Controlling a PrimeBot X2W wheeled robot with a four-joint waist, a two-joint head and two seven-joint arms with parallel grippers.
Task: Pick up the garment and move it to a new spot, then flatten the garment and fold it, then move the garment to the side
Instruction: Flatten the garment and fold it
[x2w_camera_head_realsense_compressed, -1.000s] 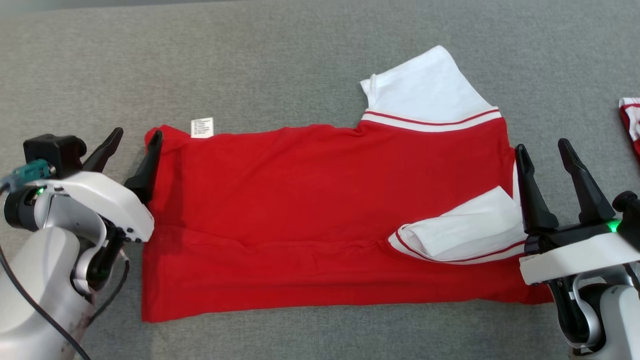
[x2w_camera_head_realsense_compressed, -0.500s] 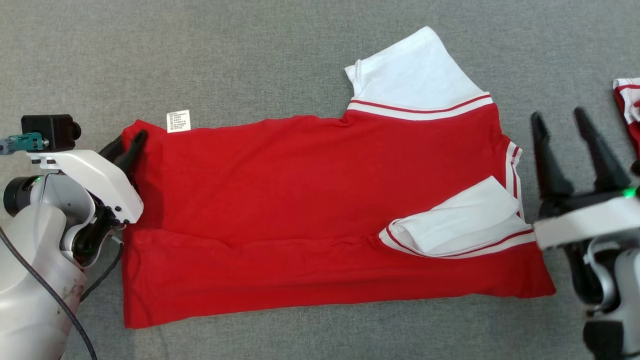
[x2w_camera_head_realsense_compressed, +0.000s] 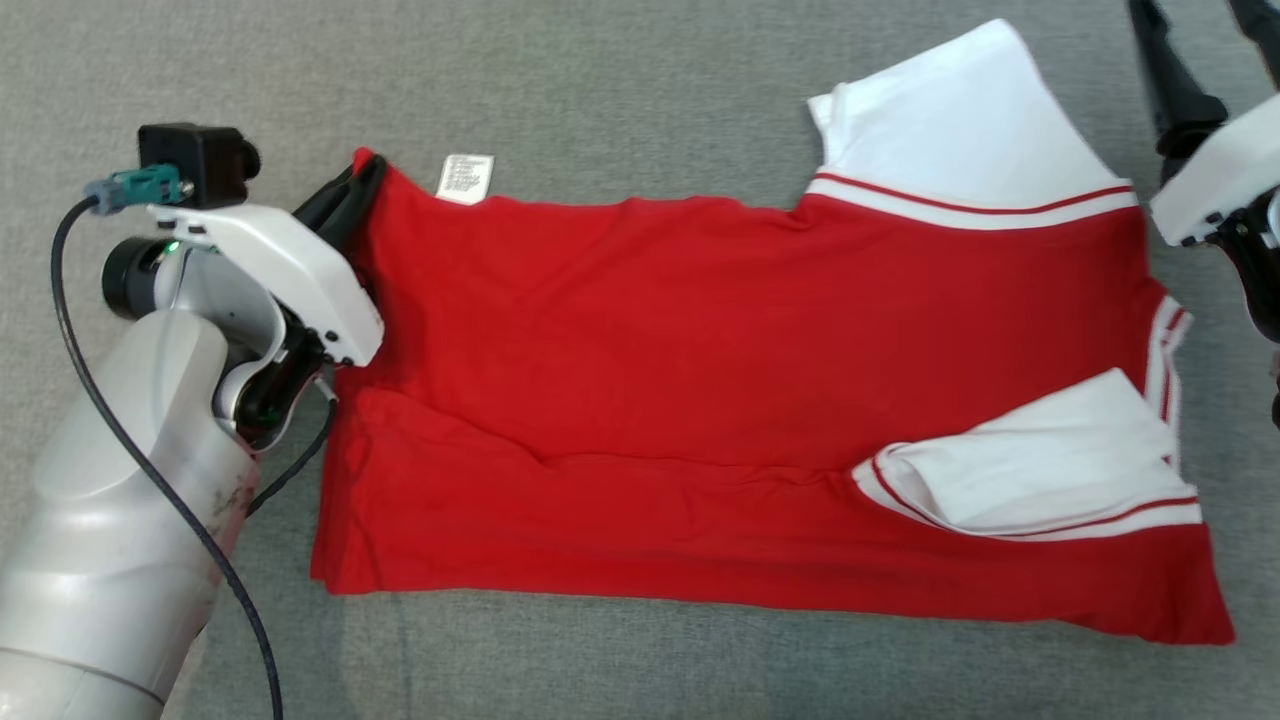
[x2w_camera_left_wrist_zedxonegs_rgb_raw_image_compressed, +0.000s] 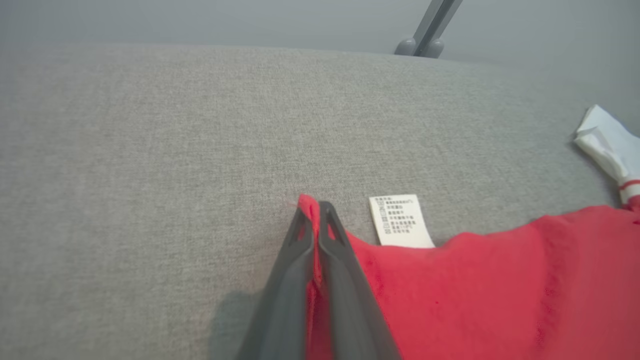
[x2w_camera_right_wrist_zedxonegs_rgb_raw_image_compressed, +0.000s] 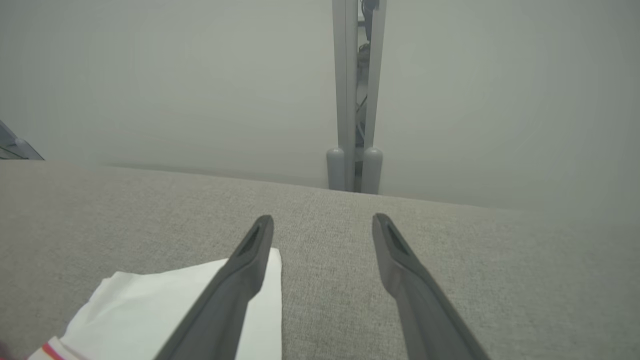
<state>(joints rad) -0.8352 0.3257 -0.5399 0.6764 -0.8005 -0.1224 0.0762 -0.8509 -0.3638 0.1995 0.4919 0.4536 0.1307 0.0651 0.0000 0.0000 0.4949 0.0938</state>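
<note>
The garment (x2w_camera_head_realsense_compressed: 700, 380) is a red shirt with white, red-striped sleeves, lying folded lengthwise on the grey table. My left gripper (x2w_camera_head_realsense_compressed: 362, 178) is at its far left corner, shut on the red fabric. In the left wrist view the red corner (x2w_camera_left_wrist_zedxonegs_rgb_raw_image_compressed: 306, 204) is pinched between the closed left gripper (x2w_camera_left_wrist_zedxonegs_rgb_raw_image_compressed: 314, 209), beside a white care label (x2w_camera_left_wrist_zedxonegs_rgb_raw_image_compressed: 400, 220). My right gripper (x2w_camera_head_realsense_compressed: 1205, 35) is at the upper right, past the far white sleeve (x2w_camera_head_realsense_compressed: 960, 110). In the right wrist view the right gripper (x2w_camera_right_wrist_zedxonegs_rgb_raw_image_compressed: 322, 220) stands open over bare table, with that sleeve (x2w_camera_right_wrist_zedxonegs_rgb_raw_image_compressed: 150, 305) under its left finger.
The grey fabric table top (x2w_camera_head_realsense_compressed: 620, 90) extends beyond the garment on all sides. Its far edge (x2w_camera_right_wrist_zedxonegs_rgb_raw_image_compressed: 450, 202) lies just ahead of the right gripper, with a grey metal post (x2w_camera_right_wrist_zedxonegs_rgb_raw_image_compressed: 352, 100) behind it. A second white sleeve (x2w_camera_head_realsense_compressed: 1040, 470) lies folded on the garment's near right.
My left gripper has closed on the garment's far left corner. My right gripper has left the garment's right edge and moved up toward the far sleeve, still open. The head camera has shifted.
</note>
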